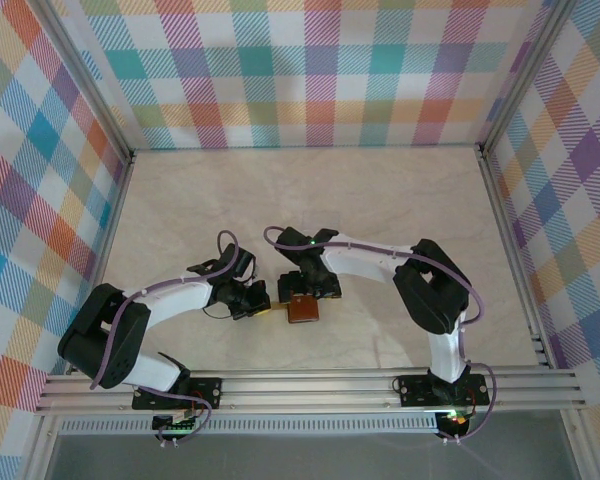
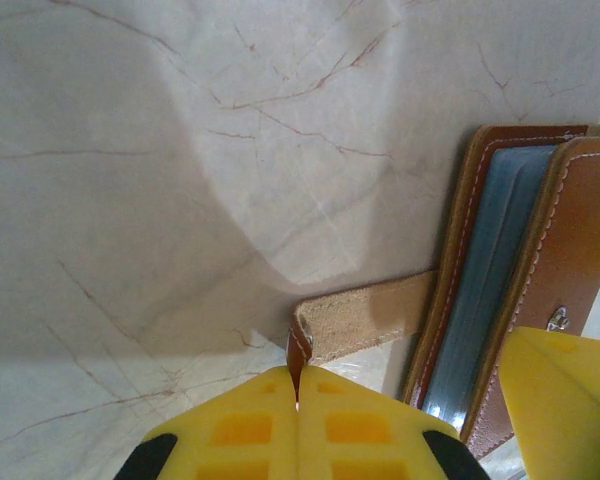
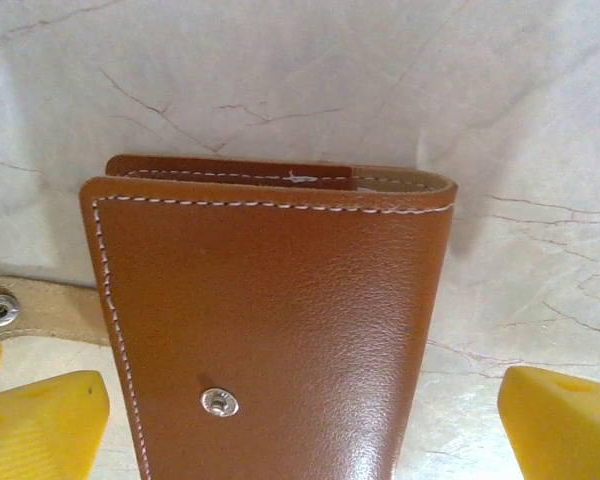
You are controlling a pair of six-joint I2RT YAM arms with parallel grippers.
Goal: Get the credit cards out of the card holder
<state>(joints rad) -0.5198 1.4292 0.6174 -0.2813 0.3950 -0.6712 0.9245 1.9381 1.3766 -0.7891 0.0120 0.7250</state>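
**Tab pinned on the left, wallet straddled on the right**

The left end effector is closed tight on the free end of the tab, its yellow pads meeting on the leather. This probably anchors the wallet so it cannot slide on the counter. The tab is unsnapped and stretches from that pinch to the wallet, which lies folded on the counter between the two arms. Its covers are slightly apart, so a strip of grey-blue plastic sleeves shows. The bare stud sits on the top cover. I judge the cards are still inside, as none lie out. The right end effector hangs over the wallet, spread wide with a finger on either side and gripping nothing. It seems placed to lift the cover.
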